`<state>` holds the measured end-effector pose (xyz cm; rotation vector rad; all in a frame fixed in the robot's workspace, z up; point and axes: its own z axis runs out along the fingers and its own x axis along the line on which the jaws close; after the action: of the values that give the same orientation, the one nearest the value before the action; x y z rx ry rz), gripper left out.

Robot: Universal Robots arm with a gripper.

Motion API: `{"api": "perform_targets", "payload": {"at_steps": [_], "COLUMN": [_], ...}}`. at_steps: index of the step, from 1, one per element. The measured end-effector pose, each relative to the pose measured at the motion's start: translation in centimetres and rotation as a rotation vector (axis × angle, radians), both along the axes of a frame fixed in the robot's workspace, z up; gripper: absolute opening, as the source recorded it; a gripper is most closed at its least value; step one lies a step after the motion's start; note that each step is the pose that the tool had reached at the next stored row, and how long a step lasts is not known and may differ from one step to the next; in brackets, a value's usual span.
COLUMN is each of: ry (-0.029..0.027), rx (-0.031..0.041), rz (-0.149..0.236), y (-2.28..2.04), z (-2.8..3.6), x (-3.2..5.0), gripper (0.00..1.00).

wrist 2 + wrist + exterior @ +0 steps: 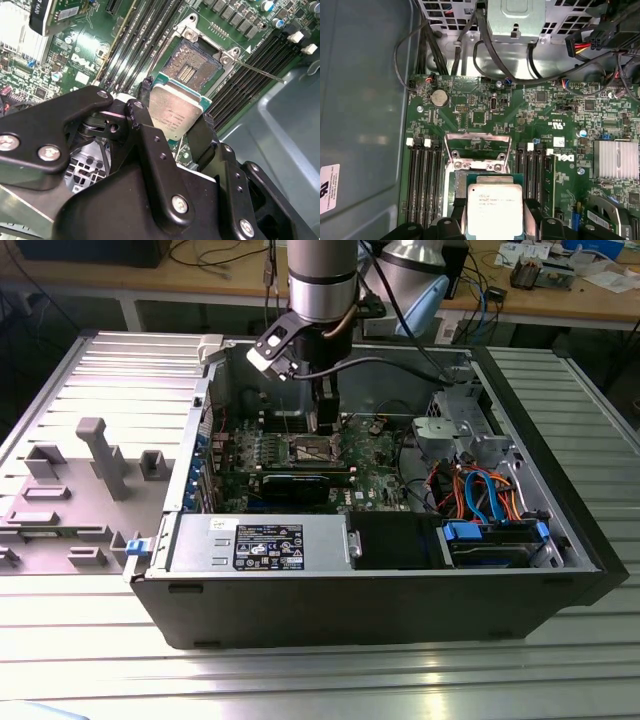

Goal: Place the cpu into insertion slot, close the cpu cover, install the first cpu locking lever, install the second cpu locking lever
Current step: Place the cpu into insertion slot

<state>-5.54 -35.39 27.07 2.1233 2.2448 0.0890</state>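
Observation:
My gripper (176, 102) is shut on the cpu (172, 117), a flat silver-topped square chip with a green edge. One black finger (142, 107) presses on each of two opposite sides. The chip hangs level, close over the insertion slot (192, 67), covering its near part; I cannot tell whether they touch. In the first wrist view the cpu (495, 210) sits between the fingers (532, 217), and the cpu cover (477, 137), a thin silvery frame, stands swung open beyond the slot (461, 181). A thin locking lever (262, 74) sticks out beside the socket. In the exterior view the gripper (325, 425) reaches down into the case over the slot (308, 448).
Long black memory slots (422, 185) flank the socket on both sides. A finned heatsink (616, 160) and black cables (485, 55) lie nearby. The open black computer case (330, 610) holds a power supply (265, 545) and drive bays (495, 540). A grey tray with raised holders lies at the exterior view's left.

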Motion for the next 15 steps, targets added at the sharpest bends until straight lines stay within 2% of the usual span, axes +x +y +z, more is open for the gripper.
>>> {"api": "perform_targets", "payload": {"at_steps": [5, 7, 10, 15], "ry": [0.0, 0.0, 0.0, 0.0], "rx": [0.0, 0.0, 0.0001, -0.0001], "rz": [0.0, 0.0, 0.0, -0.001], "y": [0.27, 0.55, 0.8, 1.05], "z": [-0.54, -0.91, -1.14, -1.75], "x": [-0.06, -0.21, -0.29, -0.47], "gripper": [0.55, 0.55, 0.55, 0.55]}}
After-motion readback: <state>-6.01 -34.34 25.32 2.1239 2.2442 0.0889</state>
